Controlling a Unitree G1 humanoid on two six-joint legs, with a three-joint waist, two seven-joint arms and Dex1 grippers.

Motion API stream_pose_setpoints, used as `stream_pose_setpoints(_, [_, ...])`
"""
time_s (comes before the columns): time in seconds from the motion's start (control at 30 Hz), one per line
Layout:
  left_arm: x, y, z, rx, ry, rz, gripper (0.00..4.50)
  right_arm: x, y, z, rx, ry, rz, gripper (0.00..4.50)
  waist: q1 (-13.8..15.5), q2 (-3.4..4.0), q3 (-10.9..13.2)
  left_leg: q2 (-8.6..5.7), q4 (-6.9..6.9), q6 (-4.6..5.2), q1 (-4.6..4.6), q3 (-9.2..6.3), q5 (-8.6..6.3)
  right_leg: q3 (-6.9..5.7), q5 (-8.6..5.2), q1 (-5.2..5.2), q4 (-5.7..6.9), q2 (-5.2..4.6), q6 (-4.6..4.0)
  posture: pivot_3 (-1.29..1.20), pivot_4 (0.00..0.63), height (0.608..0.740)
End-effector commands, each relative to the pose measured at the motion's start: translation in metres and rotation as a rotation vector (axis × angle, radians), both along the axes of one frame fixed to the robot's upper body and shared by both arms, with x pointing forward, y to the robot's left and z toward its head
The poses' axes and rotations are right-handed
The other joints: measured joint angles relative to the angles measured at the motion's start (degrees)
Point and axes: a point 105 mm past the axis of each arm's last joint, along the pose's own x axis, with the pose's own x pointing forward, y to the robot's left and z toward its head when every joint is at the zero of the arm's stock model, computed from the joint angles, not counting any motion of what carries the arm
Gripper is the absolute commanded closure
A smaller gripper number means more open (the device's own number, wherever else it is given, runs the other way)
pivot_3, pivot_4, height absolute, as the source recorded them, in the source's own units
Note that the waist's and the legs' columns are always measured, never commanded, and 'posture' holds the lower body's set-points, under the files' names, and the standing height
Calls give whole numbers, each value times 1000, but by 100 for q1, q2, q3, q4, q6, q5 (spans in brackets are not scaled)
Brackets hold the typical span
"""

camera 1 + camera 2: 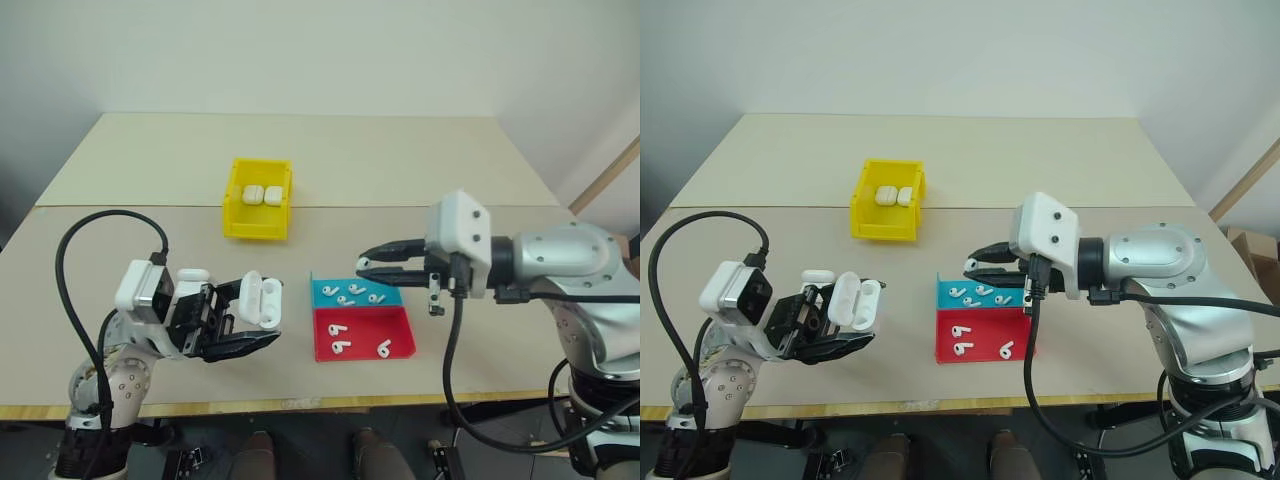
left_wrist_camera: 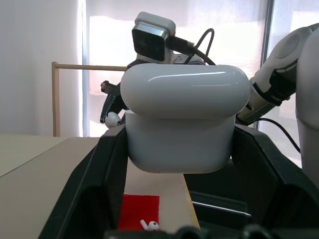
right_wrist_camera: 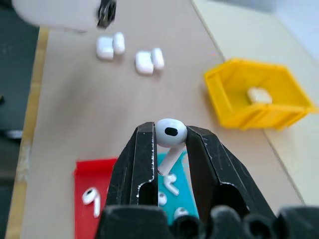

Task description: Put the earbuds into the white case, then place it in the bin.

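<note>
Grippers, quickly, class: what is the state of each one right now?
Left gripper: closed on an open white case.
Right gripper: closed on one earbud.

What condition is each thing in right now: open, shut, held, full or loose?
White case: lid open, held by left gripper.
Earbud: pinched in right gripper, lifted above the trays.
Yellow bin: holds two closed cases.
Blue tray: several loose earbuds.
Red tray: three loose earbuds.
</note>
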Motion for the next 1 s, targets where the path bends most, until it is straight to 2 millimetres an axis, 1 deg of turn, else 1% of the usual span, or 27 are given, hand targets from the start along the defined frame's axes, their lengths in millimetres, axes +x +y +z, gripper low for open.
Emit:
stream_pose_setpoints(0.03, [-2,-10,-1,7,-25,-49,1675,-7,0,24,168,-81,32,3808,4,0,0,-1,0,0,0,0,0,1,0,0,1,-1,0,0,150,740])
stream_pose_setpoints(0.1, [-1,-16,-5,19,-28,-61,1675,-12,3,32,259,-85,79,3808,5,0,0,-1,0,0,-1,-1,0,0,0,0,0,0,0,0,150,740])
stream_pose_setpoints(0.17, [-1,-22,-8,26,-27,-75,1675,-18,4,37,339,-55,132,3808,6,0,0,-1,-1,0,-1,-1,0,0,0,0,1,0,-1,0,150,740])
stream_pose_setpoints(0.27, [-2,-29,-9,7,-18,-80,1675,-27,7,38,411,-4,207,3808,7,0,0,-1,-1,0,-2,-3,0,0,1,1,1,0,-1,0,150,740])
stream_pose_setpoints(0.37, [-2,-35,-10,13,-32,-68,1675,-39,9,39,488,7,316,3808,5,1,0,-1,-1,0,-1,-4,0,-1,0,1,1,0,-1,0,150,740])
stream_pose_setpoints(0.43, [-1,-37,-10,12,-36,-55,1675,-41,12,36,504,41,356,3808,-1,1,0,-1,-1,0,-1,-4,0,0,0,2,2,0,-1,0,150,740])
stream_pose_setpoints(0.53, [-1,-39,-8,1,-40,-51,1675,-42,16,29,522,42,402,3808,-2,1,0,-1,-1,0,2,-3,0,0,1,3,4,1,-1,0,150,740])
stream_pose_setpoints(0.7, [-3,-41,-6,11,-56,-54,1675,-44,29,18,512,52,462,3808,-4,1,0,0,-1,0,2,-4,0,1,0,2,5,1,-1,0,150,740])
stream_pose_setpoints(1.0, [-2,-49,-6,26,-69,-52,1675,-45,40,12,548,32,518,3808,4,1,0,-1,0,0,2,-5,0,-1,0,3,6,1,-1,0,150,740])
